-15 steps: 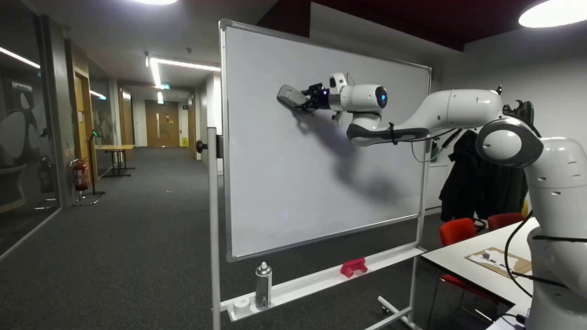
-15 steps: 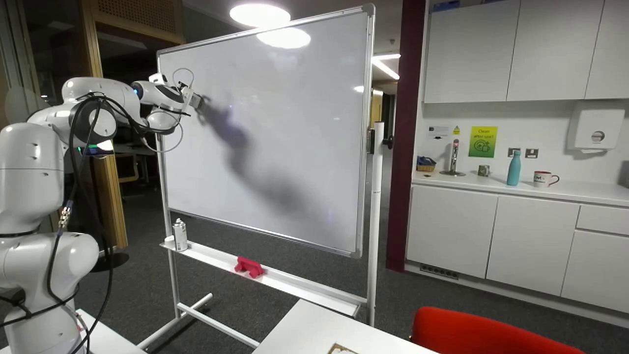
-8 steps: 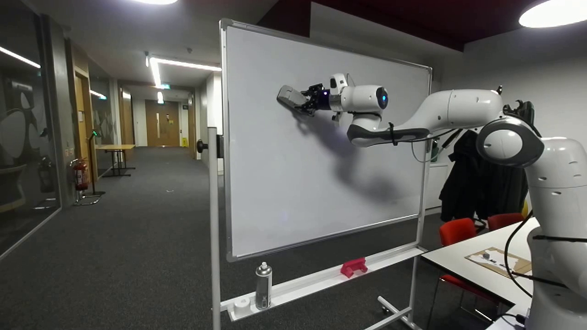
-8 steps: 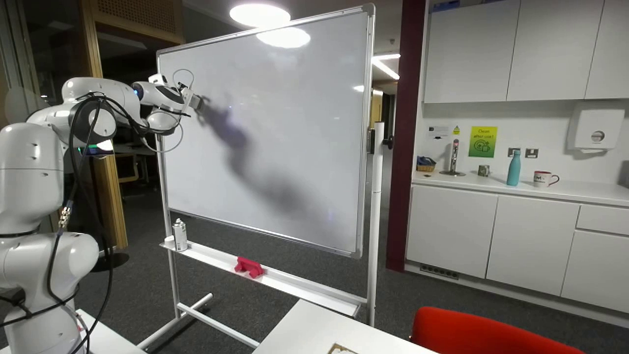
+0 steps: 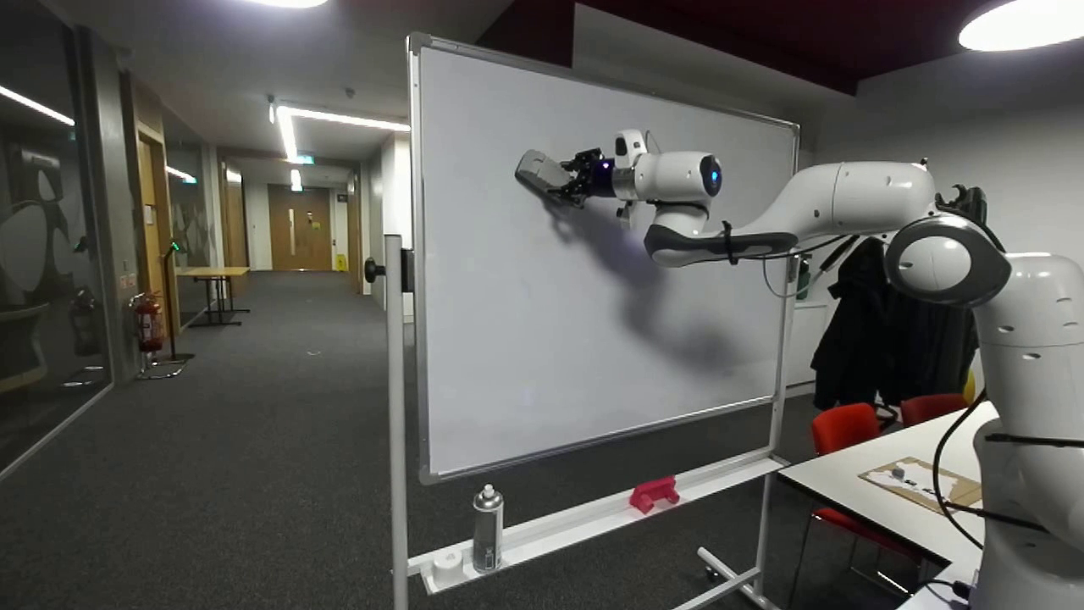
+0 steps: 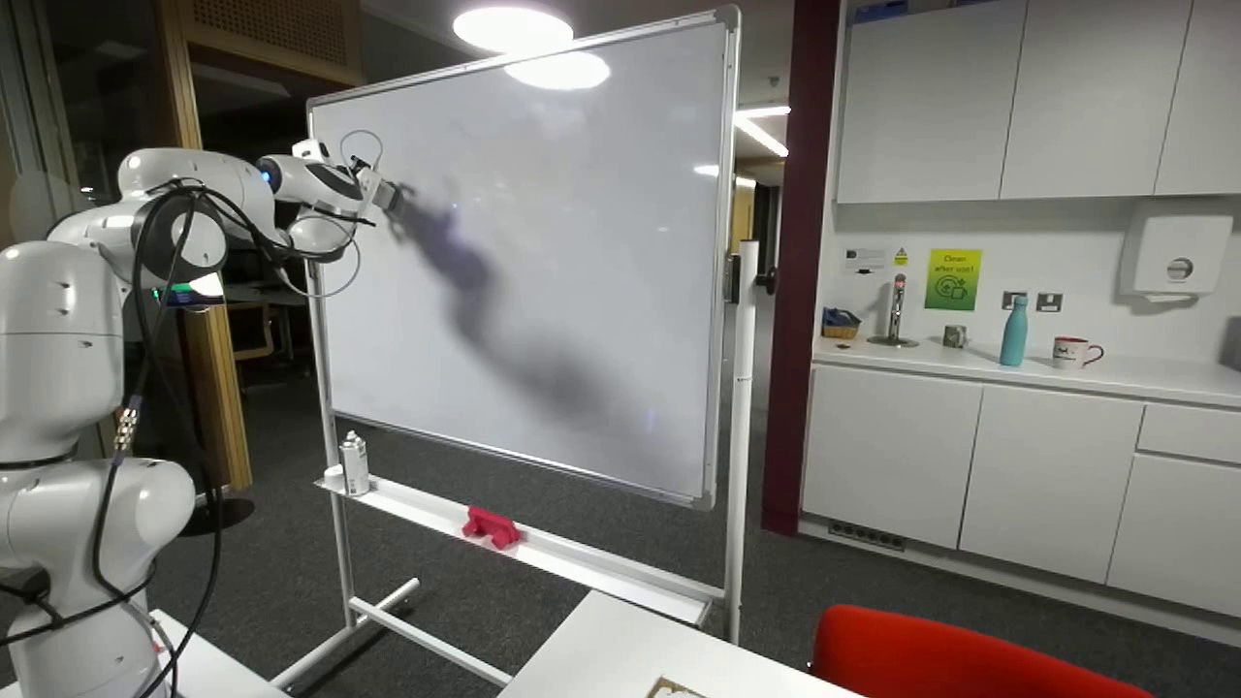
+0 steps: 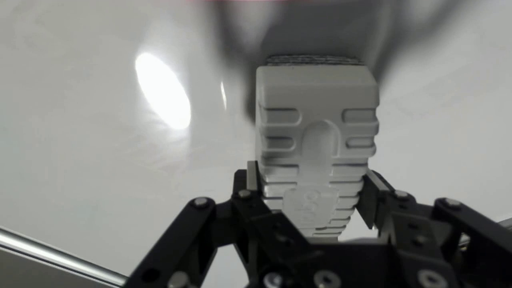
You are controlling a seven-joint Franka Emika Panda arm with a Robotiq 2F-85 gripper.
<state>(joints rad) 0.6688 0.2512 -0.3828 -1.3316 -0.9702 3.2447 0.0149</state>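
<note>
Gripper (image 7: 312, 176) clamped on grey eraser (image 7: 318, 138), pads (image 7: 252, 176) both sides. Eraser's up at whiteboard (image 5: 525, 339), higher than tabletop (image 6: 611, 650), well away from its board-side corner; board contact unclear. Spray can (image 5: 488, 532) and red piece (image 5: 654, 494) on ledge (image 5: 576, 527) below. Cardboard (image 5: 961, 491) lies inboard of that same corner.

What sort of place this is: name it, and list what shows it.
Probably a shared office or meeting area with a kitchenette. A whiteboard on a stand, red chairs by a white table, and a counter with a tap suggest it.
</note>
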